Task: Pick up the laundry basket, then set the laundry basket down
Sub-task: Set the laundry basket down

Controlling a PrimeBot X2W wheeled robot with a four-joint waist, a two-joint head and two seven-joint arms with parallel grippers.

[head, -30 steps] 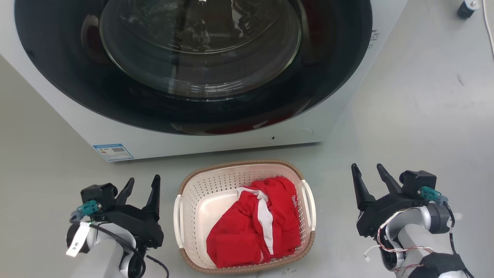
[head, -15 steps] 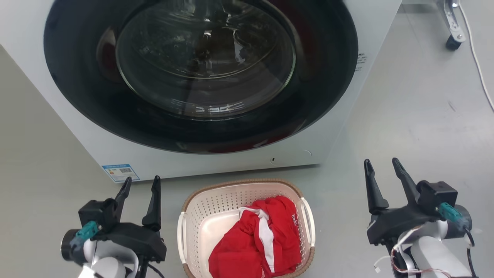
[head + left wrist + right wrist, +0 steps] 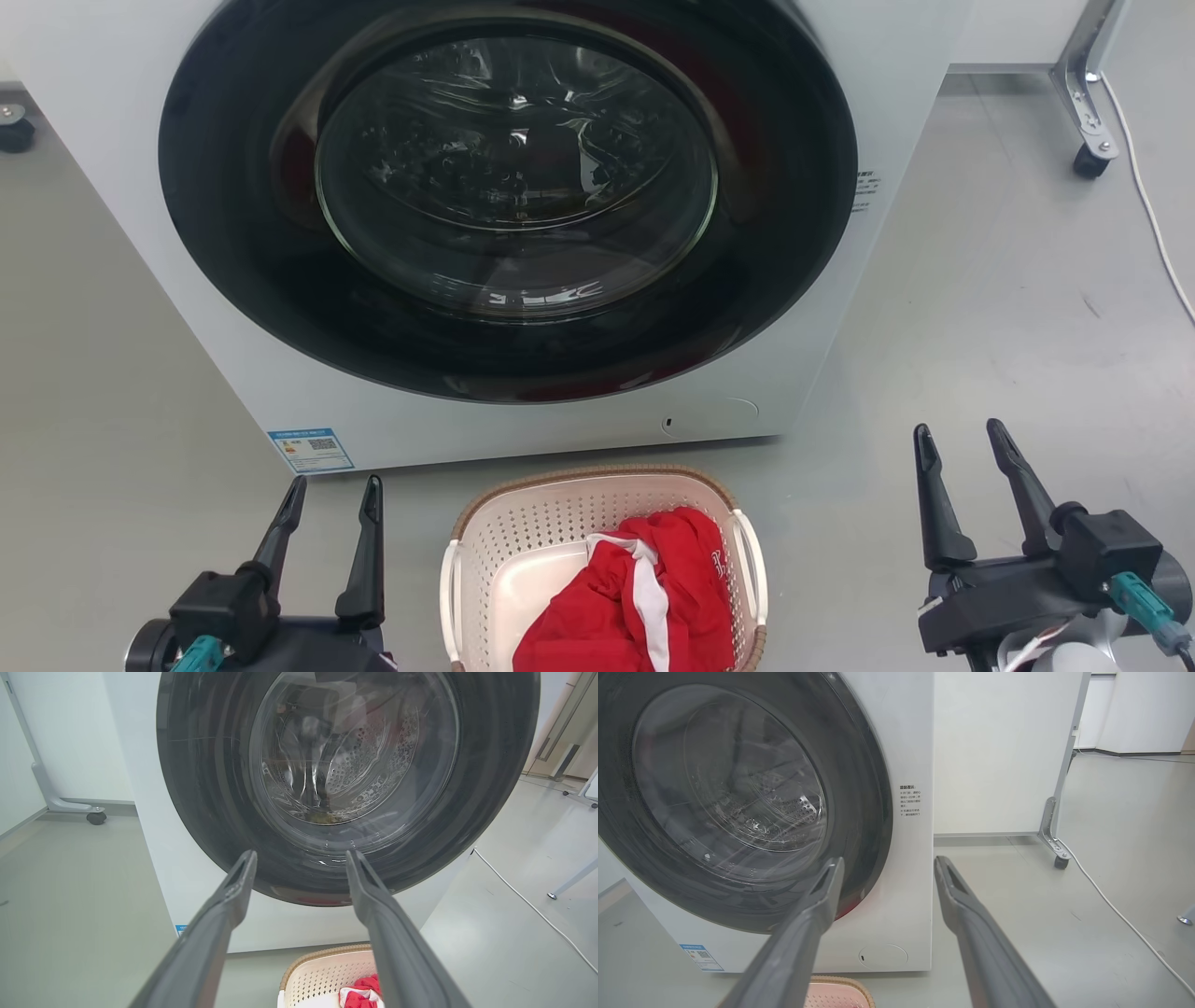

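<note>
Shallow cream-white perforated plastic laundry basket with brown woven-look rim sits on the grey floor, just in front of the white front-loading washer and centred between the 2 grippers. Its near end is cut off by the bottom edge of the head view. 2 white side handles are visible, 1 on each short side. A crumpled red garment with a white stripe lies inside, towards the basket's right half.

Left gripper: 2 dark fingers spread, nothing between them, left of the basket and clear of its handle. Left wrist view looks along the fingers at the washer's round dark glass door, with the basket's far corner low between the fingers.

Right gripper: fingers also spread and empty, well right of the basket, no contact. Right wrist view has the washer's right front edge between the fingers.

Blue sticker on the washer's lower left front. White cable runs along the floor at far right, by a metal leg with a black caster.
</note>
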